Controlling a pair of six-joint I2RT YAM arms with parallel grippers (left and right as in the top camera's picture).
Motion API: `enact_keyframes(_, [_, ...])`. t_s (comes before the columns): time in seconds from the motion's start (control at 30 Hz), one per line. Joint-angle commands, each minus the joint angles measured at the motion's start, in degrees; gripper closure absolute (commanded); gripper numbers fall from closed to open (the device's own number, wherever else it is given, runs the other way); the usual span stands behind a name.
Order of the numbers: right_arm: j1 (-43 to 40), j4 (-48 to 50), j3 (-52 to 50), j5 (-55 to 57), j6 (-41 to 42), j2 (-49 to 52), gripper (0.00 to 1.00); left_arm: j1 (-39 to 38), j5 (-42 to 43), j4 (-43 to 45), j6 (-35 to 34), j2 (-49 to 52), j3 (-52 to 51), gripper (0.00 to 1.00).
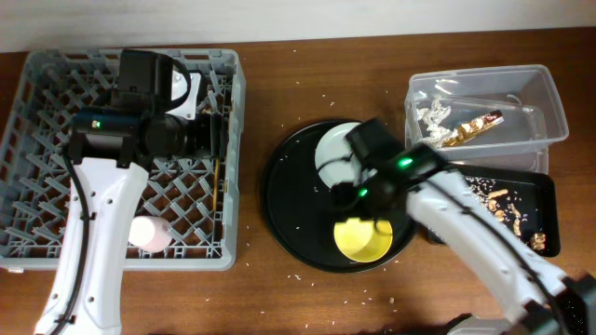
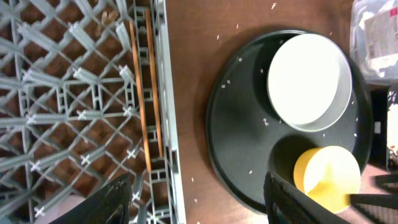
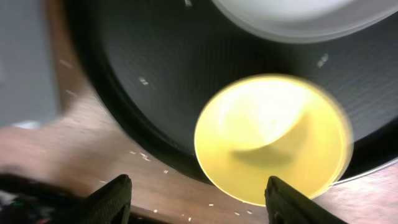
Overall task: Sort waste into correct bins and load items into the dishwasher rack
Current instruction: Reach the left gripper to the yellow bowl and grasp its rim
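Observation:
The grey dishwasher rack [image 1: 56,140] stands at the left. The wooden chopsticks [image 1: 217,186] lie along its right side, also in the left wrist view [image 2: 148,99], and a pink cup [image 1: 149,234] sits at its front. My left gripper [image 1: 218,136] is open and empty above the rack's right edge [image 2: 199,205]. The grey-white plate [image 1: 333,149] and the yellow bowl [image 1: 363,242] sit on the round black tray [image 1: 289,205]. My right gripper [image 1: 358,197] is open and empty just above the bowl [image 3: 273,137]. The blue cup is not in view.
The clear tub [image 1: 551,102] at the back right holds the gold-brown wrapper [image 1: 470,128] and a silvery scrap [image 1: 431,116]. The shallow black tray [image 1: 549,200] in front of it holds food bits [image 1: 507,209]. White crumbs are scattered over the brown table [image 1: 279,65].

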Motion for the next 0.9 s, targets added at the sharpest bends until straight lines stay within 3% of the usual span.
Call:
enact_keyframes(0.0, [2.0, 1.1, -3.5, 2.2, 5.0, 3.9, 0.31, -0.3, 0.7, -1.4, 0.1, 0.0, 0.5, 0.33])
enact_keyframes(0.13, [0.8, 2.4, -2.9, 2.1, 3.2, 4.5, 0.39, -2.2, 12.2, -2.0, 1.5, 0.0, -0.3, 0.37])
enact_keyframes(0.27, [-8.9, -0.6, 2.7, 2.0, -0.9, -0.1, 0.39, -10.7, 9.4, 0.5, 1.2, 0.0, -7.0, 0.37])
enact_keyframes(0.4, [-20.8, -6.4, 6.1, 1.6, -3.3, -4.1, 0.37, -20.8, 12.6, 15.4, -0.6, 0.3, -22.3, 0.37])
enact_keyframes(0.47, [-24.7, -6.1, 6.1, -4.2, -6.5, -5.5, 0.37, -25.9, 15.7, 24.6, -0.6, 1.6, -29.7, 0.40])
enact_keyframes(0.57, [-25.1, -6.1, 6.1, -5.7, -7.4, -5.6, 0.37, -31.8, 16.1, 30.7, -2.0, 6.3, -31.6, 0.49])
enact_keyframes(0.77, [-25.1, -6.4, 6.1, -5.7, -7.4, -5.6, 0.37, -37.9, 15.1, 32.9, -4.6, 14.8, -30.4, 0.47])
enact_keyframes(0.87, [-25.1, -7.0, 6.1, -5.7, -7.4, -5.6, 0.37, -35.7, 12.2, 30.5, -14.0, 15.3, -30.4, 0.48])
